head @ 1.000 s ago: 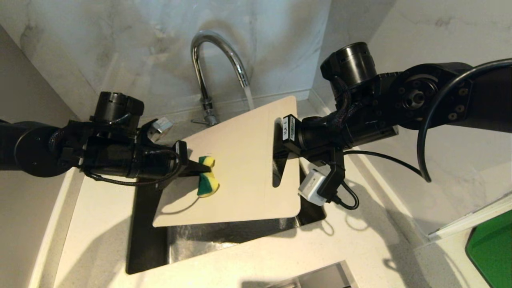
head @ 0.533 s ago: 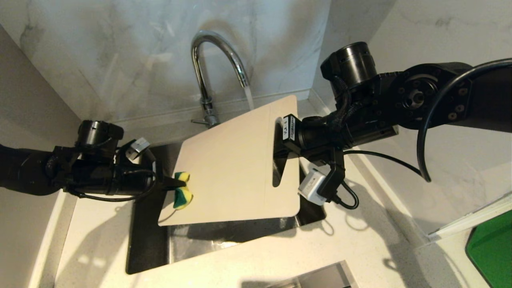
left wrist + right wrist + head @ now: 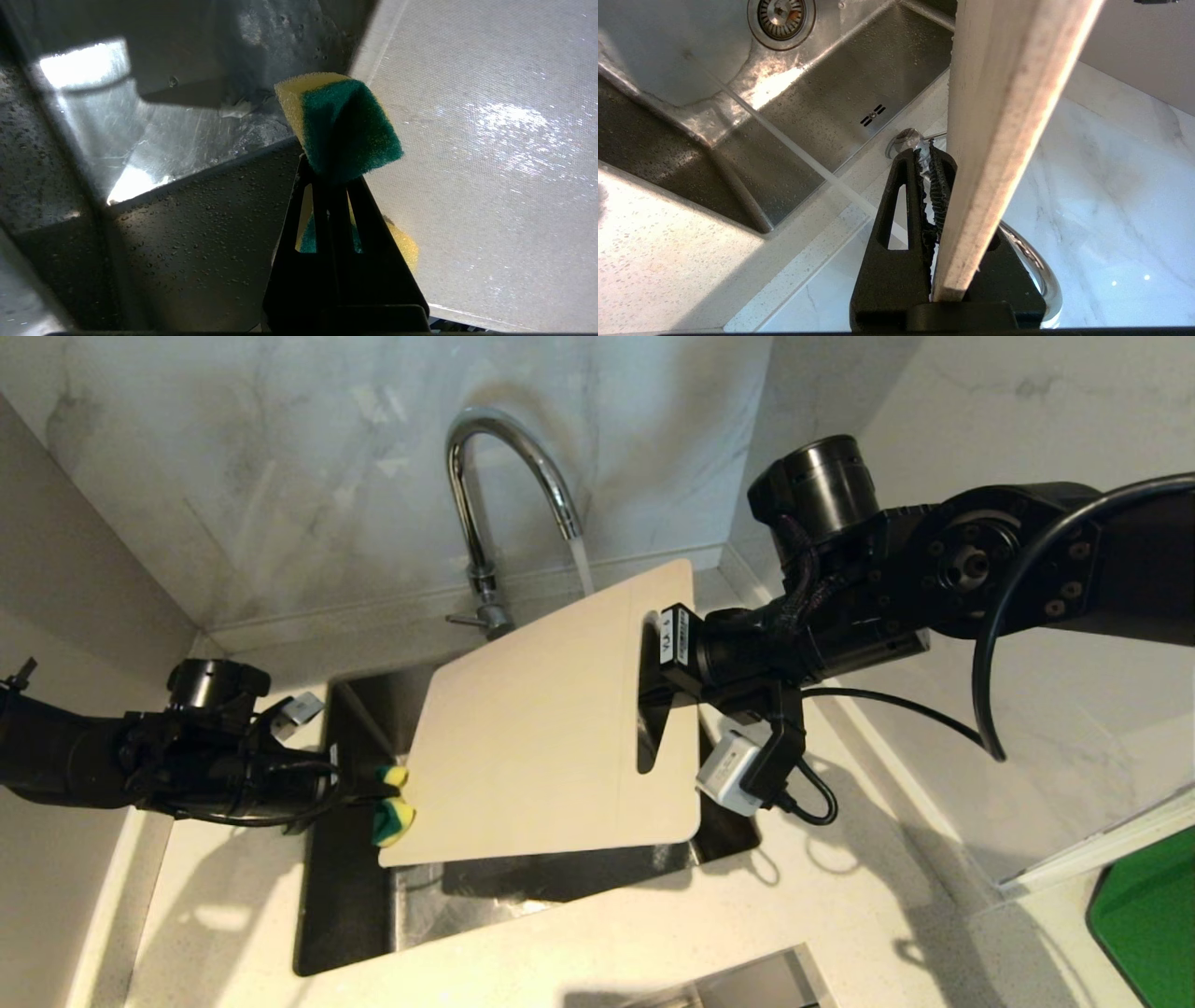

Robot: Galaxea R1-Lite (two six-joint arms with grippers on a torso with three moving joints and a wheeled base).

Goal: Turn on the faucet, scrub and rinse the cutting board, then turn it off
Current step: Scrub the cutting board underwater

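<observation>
Board over sink, tap running, sponge at board's left edge.

Our right gripper (image 3: 653, 695) is clamped on the cutting board (image 3: 551, 737) at its slot end, holding it tilted above the sink (image 3: 345, 896). Water falls from the faucet (image 3: 495, 485) just behind the board. Our left gripper (image 3: 378, 791) pinches a yellow-green sponge (image 3: 392, 807) at the board's lower left corner; we can't tell whether it touches.
</observation>
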